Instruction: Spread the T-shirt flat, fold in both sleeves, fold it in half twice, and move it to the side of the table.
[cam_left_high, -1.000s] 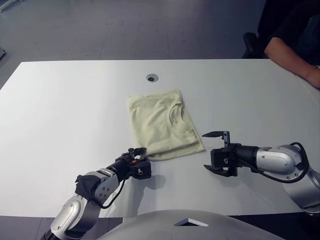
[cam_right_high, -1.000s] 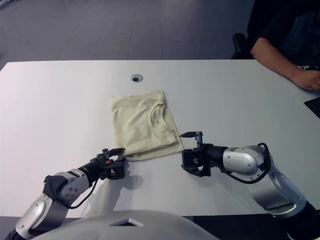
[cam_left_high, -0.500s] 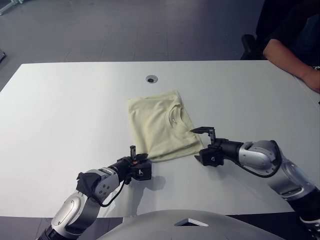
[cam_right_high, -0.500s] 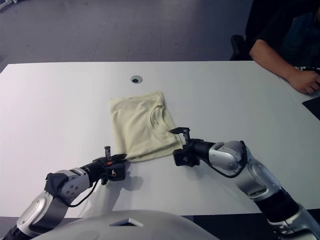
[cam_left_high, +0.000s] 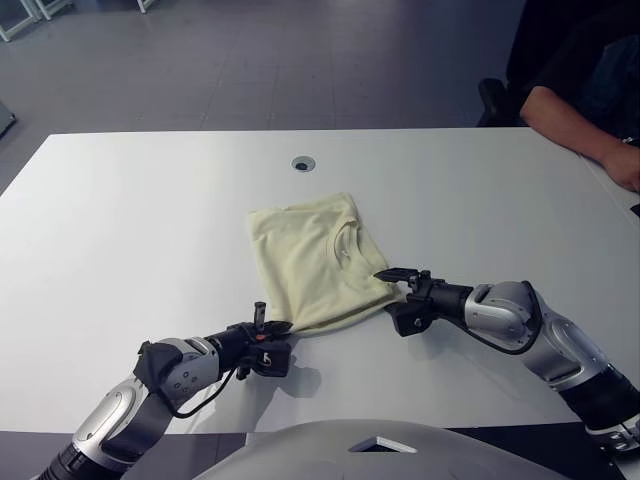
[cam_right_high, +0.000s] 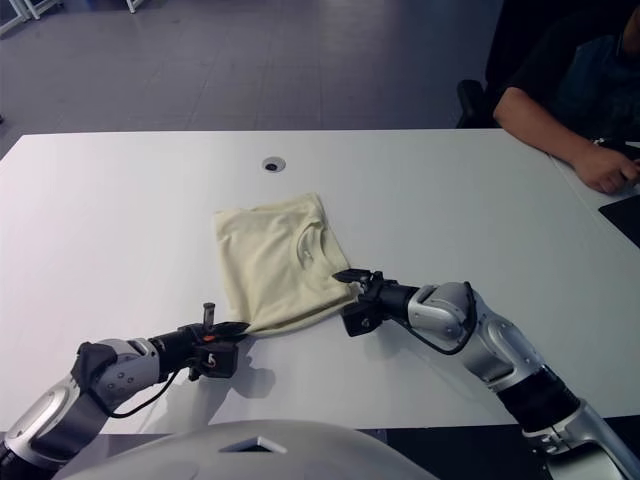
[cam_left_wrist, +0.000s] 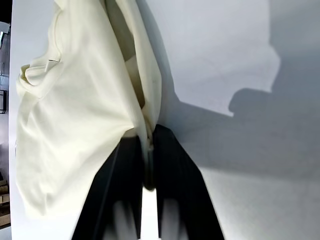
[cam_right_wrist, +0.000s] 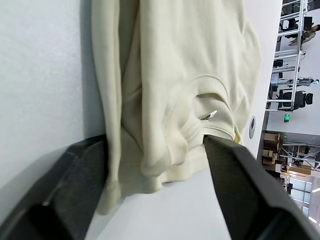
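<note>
The pale yellow T-shirt (cam_left_high: 310, 255) lies folded into a small rectangle at the middle of the white table (cam_left_high: 130, 230), collar side toward my right. My left gripper (cam_left_high: 272, 326) sits low on the table at the shirt's near-left corner. In the left wrist view its two dark fingers (cam_left_wrist: 170, 165) are pinched on a bunched fold of the cloth (cam_left_wrist: 75, 125). My right gripper (cam_left_high: 397, 295) is at the near-right corner, open, with one finger above and one below the cloth edge. The right wrist view shows the shirt (cam_right_wrist: 175, 75) between its spread fingers (cam_right_wrist: 240, 180).
A round cable hole (cam_left_high: 301, 163) sits in the table behind the shirt. A person's arm (cam_left_high: 585, 115) rests on the far right corner. Bare tabletop stretches to the left and right of the shirt.
My right gripper has moved left from the bare table to the shirt's near-right corner and now straddles it. The left gripper stays at the near-left corner. The camera has shifted slightly.
</note>
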